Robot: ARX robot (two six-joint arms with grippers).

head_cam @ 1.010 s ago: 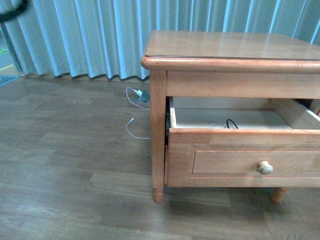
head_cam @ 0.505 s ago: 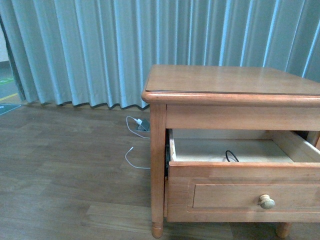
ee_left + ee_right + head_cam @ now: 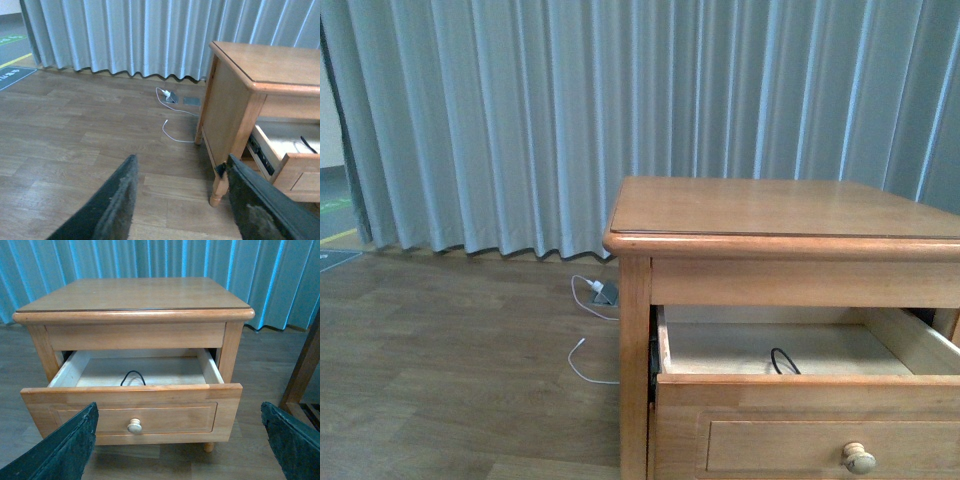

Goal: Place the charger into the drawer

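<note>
The front view cuts off the nightstand (image 3: 770, 215); the right wrist view shows its open drawer (image 3: 150, 412) whole. The left gripper (image 3: 181, 159) and right gripper (image 3: 179, 410), seen only in wrist views, are spread wide and empty. The charger (image 3: 133, 377), only its black cable loop showing, lies in the drawer, apart from both.

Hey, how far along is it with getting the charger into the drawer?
Mostly done, it seems: the drawer stands open and a black cable loop lies inside, the rest hidden behind its front. Nothing is in hand: left claw and right claw are open, empty. Left: perhaps shutting the drawer.
</note>
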